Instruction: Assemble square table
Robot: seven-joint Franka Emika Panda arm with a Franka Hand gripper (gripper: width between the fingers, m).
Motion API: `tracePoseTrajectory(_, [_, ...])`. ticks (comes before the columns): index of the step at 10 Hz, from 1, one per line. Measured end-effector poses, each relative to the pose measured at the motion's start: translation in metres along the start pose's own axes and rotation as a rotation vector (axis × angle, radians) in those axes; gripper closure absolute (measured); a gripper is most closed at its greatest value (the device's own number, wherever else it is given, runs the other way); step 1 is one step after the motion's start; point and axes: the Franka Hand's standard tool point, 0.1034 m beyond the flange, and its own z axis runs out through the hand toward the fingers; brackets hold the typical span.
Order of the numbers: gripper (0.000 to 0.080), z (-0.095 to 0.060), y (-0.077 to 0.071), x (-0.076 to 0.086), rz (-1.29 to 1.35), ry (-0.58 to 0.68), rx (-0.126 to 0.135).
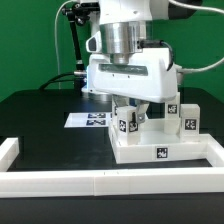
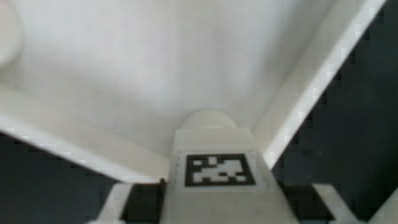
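Upright legs (image 1: pixel 186 119) and border rail (image 1: pixel 60 181) hem the tabletop (image 1: pixel 140 148).

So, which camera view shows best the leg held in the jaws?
The wrist view: the leg and its tag fill the middle, above the square top. In the exterior view this leg is visible under the gripper.

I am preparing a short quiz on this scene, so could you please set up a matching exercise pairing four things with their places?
Things:
1. large white plastic square top
2. short white tagged block leg
3. long low white border rail
4. thin flat white marker board

Places:
A. between the fingers of the hand
B. flat on the black table, at the exterior view's left
C. directly below the hand
D. along the near edge, in front of everything

Pairs: 1-C; 2-A; 3-D; 4-B
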Motion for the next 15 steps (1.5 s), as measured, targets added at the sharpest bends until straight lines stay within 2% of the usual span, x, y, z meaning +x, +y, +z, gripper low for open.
tracePoseTrajectory(2, [0.0509,0.0001,-0.0004,0.0003,0.089,-0.008,0.005])
tracePoseTrajectory(4, [0.0509,0.0000,-0.0005,0.0003,0.038,-0.010,0.007])
tracePoseTrajectory(5, [0.0324,0.0000,-0.0005,0.0003,0.005,-0.009,0.007])
tracePoseTrajectory(6, [0.0324,-0.0004,-0.0011,0.0005,-0.061,-0.008,0.006])
tracePoseTrajectory(7, [0.0184,-0.0011,-0.0022,0.0007,-0.179,-0.004,0.007])
tracePoseTrajectory(8, [0.0159,-0.0010,-0.0026,-0.0001,-0.270,-0.004,0.007])
tracePoseTrajectory(11, [0.0151,-0.0008,-0.0022,-0.0015,-0.547,-0.011,0.002])
tracePoseTrajectory(15, [0.0150,0.0000,0.0014,-0.0029,-0.923,-0.030,-0.022])
